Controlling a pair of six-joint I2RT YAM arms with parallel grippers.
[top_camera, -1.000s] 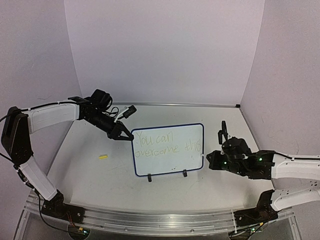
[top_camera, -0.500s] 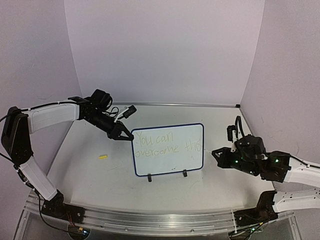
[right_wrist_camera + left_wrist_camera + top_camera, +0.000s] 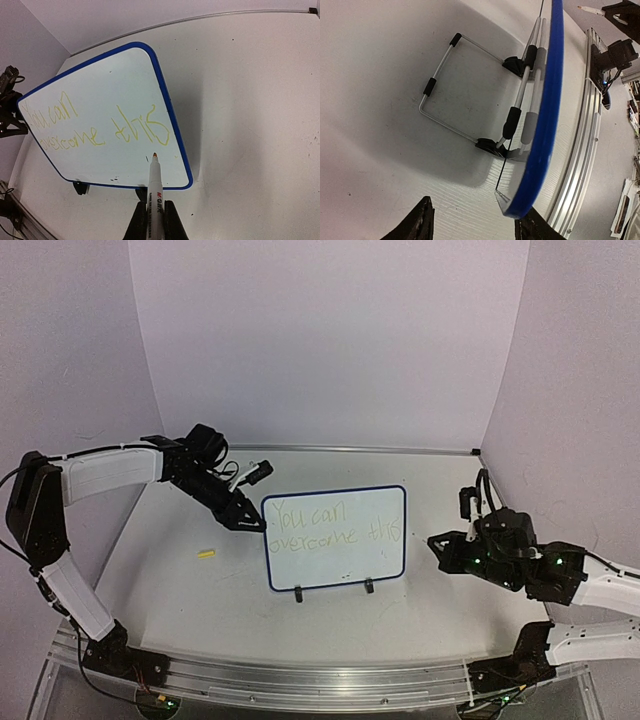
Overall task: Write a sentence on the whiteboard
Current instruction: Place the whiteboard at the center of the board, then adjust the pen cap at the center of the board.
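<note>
The whiteboard [image 3: 340, 565], white with a blue frame, stands tilted on two black feet at the table's middle. The sentence [image 3: 335, 525] "You can overcome this" runs across it in yellow-green, in two lines. My left gripper [image 3: 249, 523] is open at the board's left edge. In the left wrist view the blue frame [image 3: 546, 115] sits between the spread fingers [image 3: 426, 220], close to the right one. My right gripper [image 3: 440, 544] hovers right of the board, shut on a white marker [image 3: 154, 192]. The marker's tip points at the board [image 3: 100, 75], just below "this" [image 3: 137, 127].
A small yellow cap [image 3: 205, 553] lies on the table left of the board. A wire stand [image 3: 445, 90] props the board from behind. The aluminium rail [image 3: 300, 675] runs along the near edge, and walls close in the back and both sides.
My left gripper has opened and let go of the board's left edge. My right arm has drawn back to the right, away from the board, with the marker.
</note>
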